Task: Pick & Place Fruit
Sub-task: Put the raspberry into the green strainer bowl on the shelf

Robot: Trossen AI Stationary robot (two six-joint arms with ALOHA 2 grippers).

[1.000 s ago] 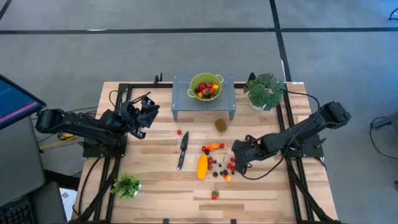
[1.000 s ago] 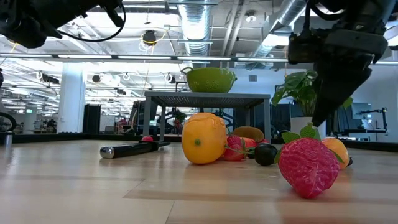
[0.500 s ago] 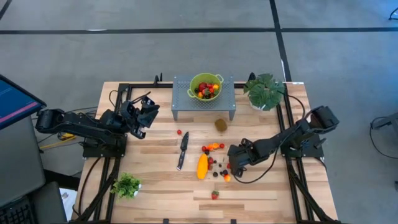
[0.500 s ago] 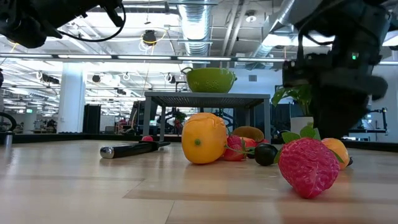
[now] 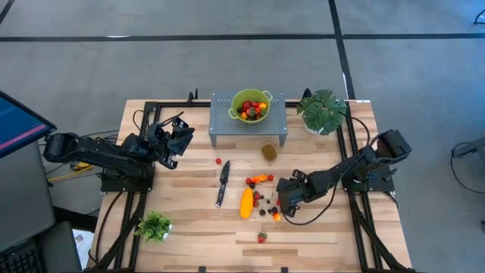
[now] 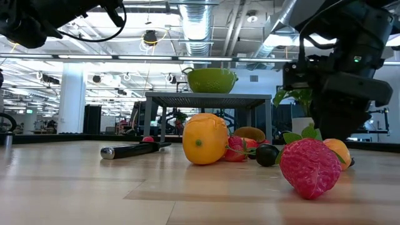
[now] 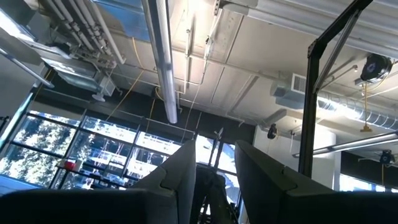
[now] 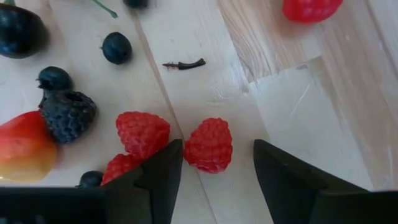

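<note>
Small toy fruit lie loose on the table's middle right, beside a long yellow-orange fruit. A kiwi and a strawberry lie apart from them. My right gripper points steeply down over this cluster. It is open, its fingers low on either side of a red raspberry that lies on the wood. More raspberries, a blackberry and blueberries lie close by. My left gripper waits at the table's left, raised and tipped upward, a narrow empty gap between its fingers.
A green bowl holding fruit stands on a grey perforated stand at the back middle. A black-handled knife lies left of the fruit. Leafy plants stand at the back right and the front left.
My right gripper has come down onto the fruit cluster and gone a little toward the table's left, its arm stretching lower over the table. The fruit lie where they were.
</note>
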